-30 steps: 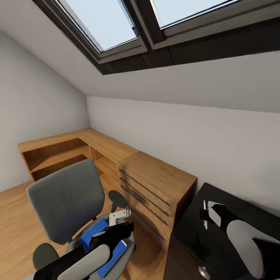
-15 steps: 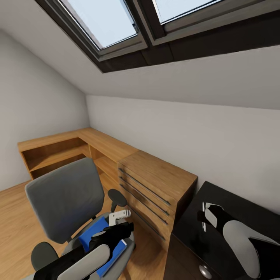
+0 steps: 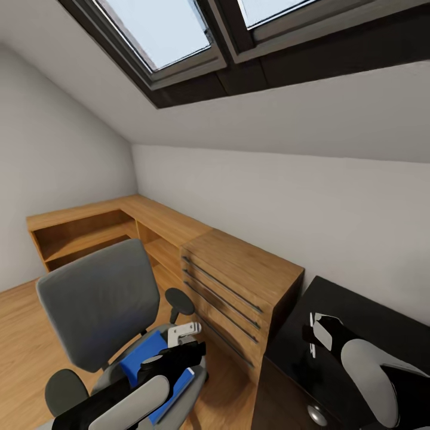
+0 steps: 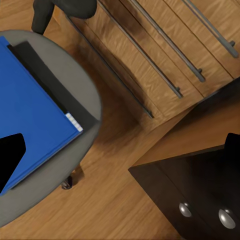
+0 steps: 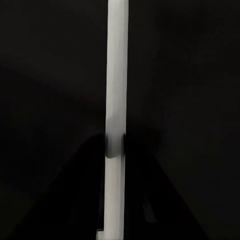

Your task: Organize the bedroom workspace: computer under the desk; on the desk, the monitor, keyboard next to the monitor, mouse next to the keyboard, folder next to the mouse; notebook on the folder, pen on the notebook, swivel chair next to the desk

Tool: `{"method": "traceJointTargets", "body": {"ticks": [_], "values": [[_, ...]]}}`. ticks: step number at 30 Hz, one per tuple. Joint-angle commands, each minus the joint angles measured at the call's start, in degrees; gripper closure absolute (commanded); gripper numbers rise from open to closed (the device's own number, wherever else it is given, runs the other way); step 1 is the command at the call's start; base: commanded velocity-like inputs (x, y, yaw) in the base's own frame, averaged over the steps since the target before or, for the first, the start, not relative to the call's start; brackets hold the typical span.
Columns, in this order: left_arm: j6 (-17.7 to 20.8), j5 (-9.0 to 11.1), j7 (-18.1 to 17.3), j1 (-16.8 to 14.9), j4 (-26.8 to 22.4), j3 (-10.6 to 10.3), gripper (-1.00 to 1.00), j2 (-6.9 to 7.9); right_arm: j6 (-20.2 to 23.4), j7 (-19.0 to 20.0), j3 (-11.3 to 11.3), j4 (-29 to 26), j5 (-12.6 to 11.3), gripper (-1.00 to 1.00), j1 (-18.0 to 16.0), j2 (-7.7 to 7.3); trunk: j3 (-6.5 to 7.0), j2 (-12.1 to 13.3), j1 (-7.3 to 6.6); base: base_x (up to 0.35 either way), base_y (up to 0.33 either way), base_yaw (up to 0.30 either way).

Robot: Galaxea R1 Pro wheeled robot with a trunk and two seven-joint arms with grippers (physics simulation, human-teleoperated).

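Black desk (image 3: 358, 310) bears right gripper (image 3: 312, 334) clamping pen (image 5: 116, 100).

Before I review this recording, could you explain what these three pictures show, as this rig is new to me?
It is a simulated wheeled robot with two arms. The wide picture comes from a camera on its head; the other two from cameras at each wrist. The left arm hangs its jaws, spread open, over the blue folder lying on the seat of the swivel chair. The right arm reaches over the glossy black desk, its jaws shut on a thin white pen. A wooden drawer unit stands between chair and desk.
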Motion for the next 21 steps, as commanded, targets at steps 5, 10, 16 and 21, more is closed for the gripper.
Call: {"method": "traceJointTargets", "body": {"ticks": [5,10,16,21], "values": [[0.38,0.05,0.29,-0.08,-0.07,-0.11,-1.0,-0.03,0.23,-0.46,-0.15,0.0,-0.31,1.0,-0.03,0.02,-0.98,-2.07,1.11,0.0,0.0,0.0],[0.4,0.05,0.29,-0.08,-0.07,-0.15,-1.0,-0.06,0.24,-2.43,-0.12,0.02,-0.28,1.0,-0.03,0.08,-1.87,-4.08,2.21,0.0,0.0,0.0],[0.39,0.05,0.29,-0.08,-0.07,-0.16,-1.0,-0.09,0.24,-3.0,-0.04,0.02,-0.28,1.0,-0.03,0.11,-2.95,-6.48,3.53,0.0,0.0,0.0],[0.41,0.05,0.29,-0.08,-0.07,-0.16,-1.0,-0.08,0.21,-3.06,-0.04,0.03,-0.23,1.0,-0.03,0.32,-2.95,-6.48,3.53,0.0,0.0,0.0]]}}
